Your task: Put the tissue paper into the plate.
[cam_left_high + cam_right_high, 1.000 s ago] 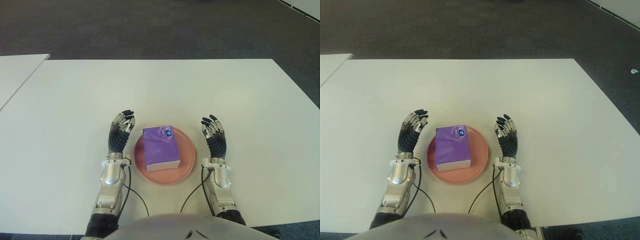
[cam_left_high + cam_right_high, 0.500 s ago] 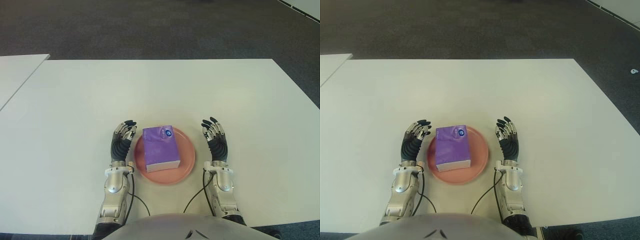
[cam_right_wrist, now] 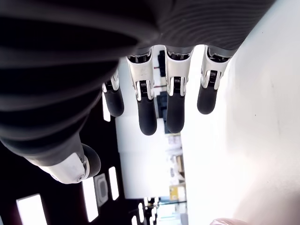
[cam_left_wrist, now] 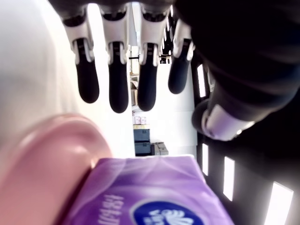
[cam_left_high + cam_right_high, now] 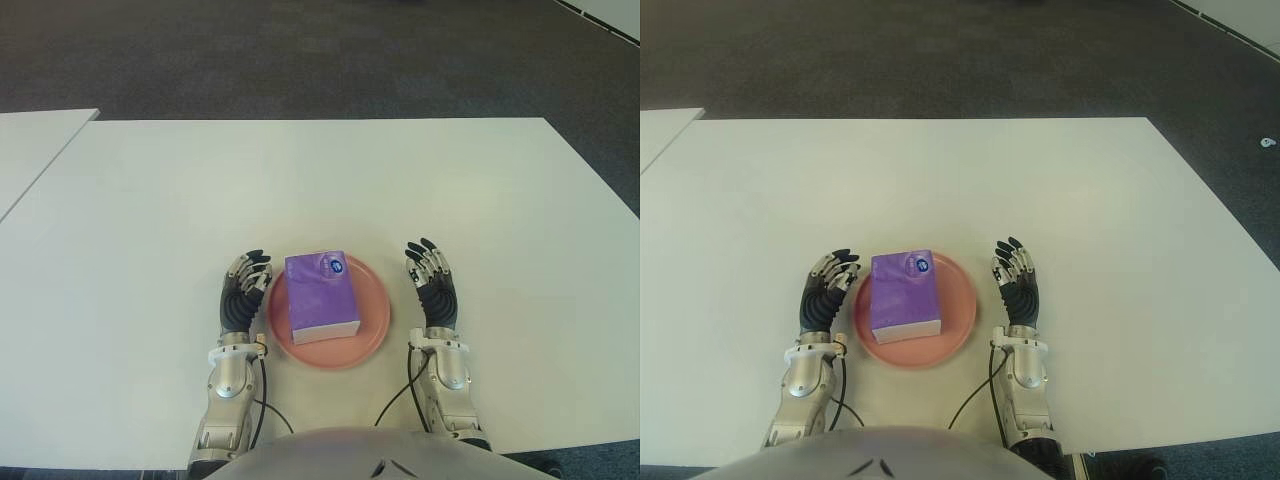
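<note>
Since the earlier frames both arms have been drawn back toward the lower edge of the frame: the left hand, seen a second ago with its fingertips level with the far edge of the tissue pack, is now being held slightly lower, its fingertips still about level with that edge, and the right hand has been pulled back a little as well. The pack and the plate are being left where they were. The purple pack is being shown lying flat inside the pink plate, slightly left of the plate's centre, in the lower middle of the eye views, with its white side facing the bottom of the frame. The plate is being carried by the white table, which is filling most of the frame below a dark floor along the top. The left hand is being held just left of the plate's rim, the right hand a little apart from the rim on the right; whether either is touching the table cannot be told. In the left wrist view the fingers are being kept straight and spread, with nothing between them, above the pack's top and the plate's edge. In the right wrist view the right fingers are likewise being held extended and apart, gripping nothing. A second white table is being shown at the left edge.
</note>
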`<control>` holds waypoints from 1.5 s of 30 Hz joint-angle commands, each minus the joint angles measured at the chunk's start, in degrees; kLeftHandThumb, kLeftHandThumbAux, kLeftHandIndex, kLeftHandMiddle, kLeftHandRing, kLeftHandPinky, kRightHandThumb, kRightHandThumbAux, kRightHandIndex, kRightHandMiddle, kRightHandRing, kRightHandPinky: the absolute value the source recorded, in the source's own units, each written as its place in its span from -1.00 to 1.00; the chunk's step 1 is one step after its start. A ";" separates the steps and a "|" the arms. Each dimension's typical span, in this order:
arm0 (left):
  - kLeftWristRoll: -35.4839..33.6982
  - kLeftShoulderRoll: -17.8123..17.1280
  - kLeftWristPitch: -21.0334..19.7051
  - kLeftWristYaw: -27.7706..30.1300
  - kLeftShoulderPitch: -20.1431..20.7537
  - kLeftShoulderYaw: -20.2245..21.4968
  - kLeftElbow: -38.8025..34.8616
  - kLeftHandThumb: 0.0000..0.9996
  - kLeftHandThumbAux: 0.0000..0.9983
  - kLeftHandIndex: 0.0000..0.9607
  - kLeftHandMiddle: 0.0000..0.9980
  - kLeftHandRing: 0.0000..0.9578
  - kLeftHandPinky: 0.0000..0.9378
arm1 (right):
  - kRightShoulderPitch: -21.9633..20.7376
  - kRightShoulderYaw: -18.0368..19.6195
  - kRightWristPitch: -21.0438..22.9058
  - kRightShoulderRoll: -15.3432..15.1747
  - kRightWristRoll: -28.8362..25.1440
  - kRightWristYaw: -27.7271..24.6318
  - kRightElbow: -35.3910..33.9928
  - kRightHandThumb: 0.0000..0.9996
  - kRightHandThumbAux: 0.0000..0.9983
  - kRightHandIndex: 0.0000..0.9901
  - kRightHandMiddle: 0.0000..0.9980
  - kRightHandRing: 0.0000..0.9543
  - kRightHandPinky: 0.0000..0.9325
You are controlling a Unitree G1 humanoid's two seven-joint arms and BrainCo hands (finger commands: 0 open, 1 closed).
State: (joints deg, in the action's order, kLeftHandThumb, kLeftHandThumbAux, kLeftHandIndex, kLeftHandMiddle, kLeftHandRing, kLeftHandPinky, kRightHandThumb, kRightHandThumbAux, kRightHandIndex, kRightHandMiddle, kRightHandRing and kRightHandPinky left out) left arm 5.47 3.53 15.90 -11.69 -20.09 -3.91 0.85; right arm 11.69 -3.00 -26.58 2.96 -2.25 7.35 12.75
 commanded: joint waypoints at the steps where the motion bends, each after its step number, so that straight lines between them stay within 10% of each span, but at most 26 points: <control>1: -1.31 2.48 -3.80 0.73 -2.94 -1.81 -3.39 -0.60 0.35 -0.39 -0.28 -0.21 -0.15 | 2.54 0.63 2.76 0.77 -0.23 -0.60 1.35 -0.30 0.22 -0.69 -0.48 -0.53 -0.60; 12: -1.68 4.25 -11.15 -1.85 -5.67 -3.51 -8.72 -0.58 0.47 -0.46 -0.32 -0.23 -0.19 | 2.66 1.21 3.72 1.07 -1.73 -2.60 0.50 -0.25 0.24 -0.68 -0.48 -0.52 -0.56; 45: 4.24 2.03 -11.79 -5.25 -4.56 -6.98 -9.00 -0.47 0.40 -0.61 -0.41 -0.33 -0.26 | 1.78 2.95 3.04 -0.18 -0.82 -3.95 1.39 -0.41 0.23 -0.71 -0.53 -0.61 -0.74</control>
State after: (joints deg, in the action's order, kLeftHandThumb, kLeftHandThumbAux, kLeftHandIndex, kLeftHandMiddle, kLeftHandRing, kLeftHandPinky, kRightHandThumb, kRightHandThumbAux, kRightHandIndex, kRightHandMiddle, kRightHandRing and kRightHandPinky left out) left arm 9.13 3.37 3.98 -16.66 -24.45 -9.93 -8.72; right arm 12.16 -0.93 -25.26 2.85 -3.35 3.48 11.85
